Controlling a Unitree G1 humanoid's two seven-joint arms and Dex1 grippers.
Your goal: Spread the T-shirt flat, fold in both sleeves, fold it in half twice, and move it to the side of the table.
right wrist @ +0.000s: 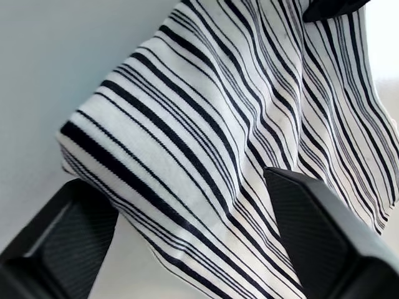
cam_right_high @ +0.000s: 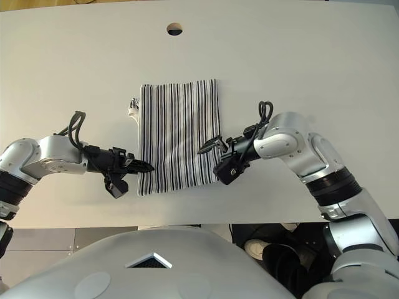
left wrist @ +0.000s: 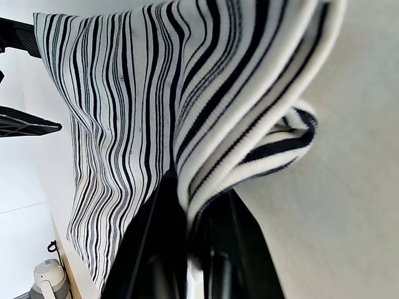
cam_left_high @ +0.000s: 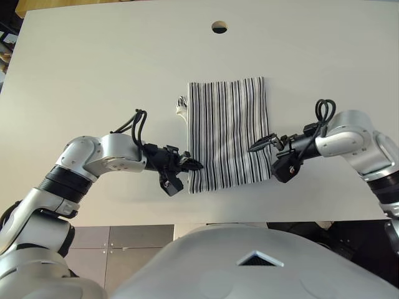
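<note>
The black-and-white striped T-shirt (cam_left_high: pixel 228 134) lies folded into an upright rectangle in the middle of the white table (cam_left_high: pixel 93 75). My left gripper (cam_left_high: pixel 196 166) is at the shirt's near left corner, shut on the layered edge; its view shows the fingers (left wrist: pixel 163 249) pinching the cloth (left wrist: pixel 187 93). My right gripper (cam_left_high: pixel 268 158) is at the near right corner, open. Its two fingers (right wrist: pixel 324 230) stand wide apart on either side of the shirt's corner (right wrist: pixel 187 143), which lies between them. A small white bit of the shirt (cam_left_high: pixel 181 107) sticks out at the far left corner.
A round cable hole (cam_left_high: pixel 219 27) sits near the table's far edge. Bare table spreads wide to the left and right of the shirt. The table's near edge (cam_left_high: pixel 218 219) runs just below both grippers.
</note>
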